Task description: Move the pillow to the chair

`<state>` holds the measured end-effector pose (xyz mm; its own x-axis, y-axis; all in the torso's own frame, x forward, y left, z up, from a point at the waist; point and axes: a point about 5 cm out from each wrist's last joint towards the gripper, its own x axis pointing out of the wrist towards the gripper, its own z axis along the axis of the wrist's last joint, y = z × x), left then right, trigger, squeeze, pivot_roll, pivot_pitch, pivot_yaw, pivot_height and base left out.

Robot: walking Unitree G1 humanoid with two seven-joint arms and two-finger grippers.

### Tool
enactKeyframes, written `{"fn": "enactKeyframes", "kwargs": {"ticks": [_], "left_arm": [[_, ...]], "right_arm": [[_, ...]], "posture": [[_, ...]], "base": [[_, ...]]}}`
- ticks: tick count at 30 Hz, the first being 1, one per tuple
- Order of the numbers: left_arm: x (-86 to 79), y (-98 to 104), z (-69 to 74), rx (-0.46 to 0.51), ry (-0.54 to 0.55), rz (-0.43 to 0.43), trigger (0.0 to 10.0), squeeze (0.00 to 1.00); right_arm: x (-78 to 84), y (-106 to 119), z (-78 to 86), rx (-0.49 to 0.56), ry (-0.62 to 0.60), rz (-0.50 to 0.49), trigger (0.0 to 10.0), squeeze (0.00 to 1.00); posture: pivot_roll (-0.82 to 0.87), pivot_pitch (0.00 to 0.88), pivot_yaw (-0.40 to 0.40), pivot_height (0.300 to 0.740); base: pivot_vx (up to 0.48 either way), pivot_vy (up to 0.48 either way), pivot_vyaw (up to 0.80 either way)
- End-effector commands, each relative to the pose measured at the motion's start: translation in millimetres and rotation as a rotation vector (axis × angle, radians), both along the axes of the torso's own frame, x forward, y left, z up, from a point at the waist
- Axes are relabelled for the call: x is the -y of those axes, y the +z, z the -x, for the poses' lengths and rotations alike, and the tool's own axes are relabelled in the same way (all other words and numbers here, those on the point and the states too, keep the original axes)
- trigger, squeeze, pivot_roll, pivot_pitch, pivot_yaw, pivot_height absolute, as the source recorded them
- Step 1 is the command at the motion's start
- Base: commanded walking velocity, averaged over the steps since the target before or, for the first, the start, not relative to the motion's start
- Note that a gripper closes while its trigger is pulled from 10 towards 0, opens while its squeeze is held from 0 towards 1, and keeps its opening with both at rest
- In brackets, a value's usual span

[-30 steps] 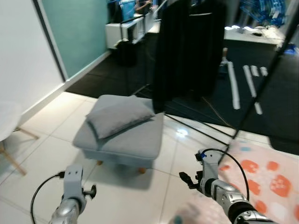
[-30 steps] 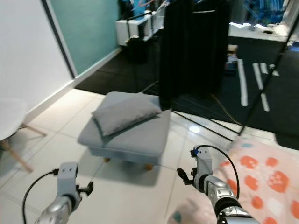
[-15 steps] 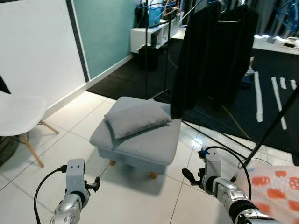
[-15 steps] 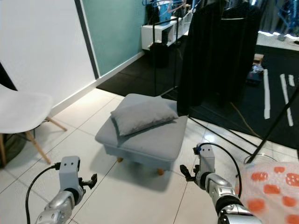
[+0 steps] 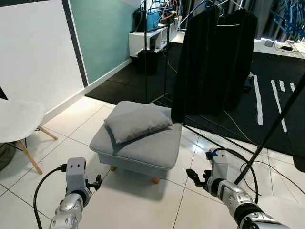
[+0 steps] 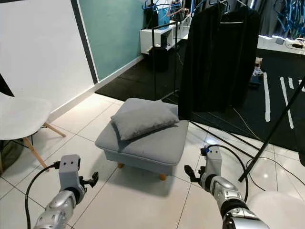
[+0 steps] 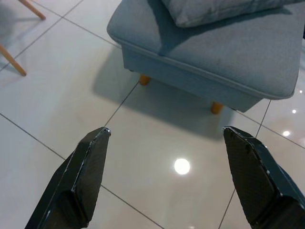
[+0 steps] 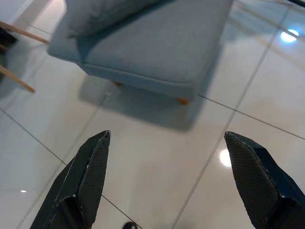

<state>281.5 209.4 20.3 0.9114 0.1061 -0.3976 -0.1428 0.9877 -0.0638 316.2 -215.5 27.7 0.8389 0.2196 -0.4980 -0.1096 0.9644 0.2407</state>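
While both arms are held low over the white tiled floor (image 5: 138, 200), the grey pillow (image 5: 137, 123) is seen lying on top of a grey footstool (image 5: 143, 150) with short wooden legs. The pillow is set toward the back and left part of the footstool's top, a little tilted, with one corner hanging past the left edge.

The left gripper (image 7: 167, 179) is held above the tiles, just in front of the footstool, and its two black fingers are spread wide apart with nothing between them. The right gripper (image 8: 169, 183) is held the same way over the floor near the footstool's front right side; its fingers are spread wide too, and nothing is held in them. Neither gripper is touching the pillow or the footstool.

A white chair (image 5: 19, 124) with slanted wooden legs is seen at the far left, well apart from the footstool, next to the white wall (image 5: 38, 52). Behind the footstool, black clothes (image 5: 214, 57) are hung on a rack, over a dark floor mat (image 5: 128, 81). A black slanted pole (image 5: 271, 129) is seen on the right, and a black cable (image 5: 238, 157) is looped near the right arm.
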Motion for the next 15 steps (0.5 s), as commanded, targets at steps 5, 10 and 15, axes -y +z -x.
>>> {"fn": "enactKeyframes", "kwargs": {"ticks": [5, 10, 15], "left_arm": [[-2.7, 2.3, 0.3, -0.001, 0.0, -0.013, 10.0, 0.0], [-2.9, 2.9, -0.2, 0.001, -0.001, -0.014, 10.0, 0.0], [-2.0, 3.2, -0.2, 0.001, -0.004, -0.011, 10.0, 0.0]], "right_arm": [[-8.8, 11.0, -8.6, 0.077, 0.044, -0.052, 10.0, 0.0], [-9.8, 11.4, -8.6, 0.078, 0.063, -0.055, 10.0, 0.0], [-9.8, 11.0, -8.4, 0.074, 0.057, -0.067, 10.0, 0.0]], "posture": [[-0.15, 0.017, -0.029, 0.712], [-0.15, 0.017, -0.029, 0.712], [-0.15, 0.016, -0.03, 0.712]], "base": [[0.353, 0.0, 0.0], [0.373, 0.0, 0.64], [0.375, 0.0, 0.48]]}}
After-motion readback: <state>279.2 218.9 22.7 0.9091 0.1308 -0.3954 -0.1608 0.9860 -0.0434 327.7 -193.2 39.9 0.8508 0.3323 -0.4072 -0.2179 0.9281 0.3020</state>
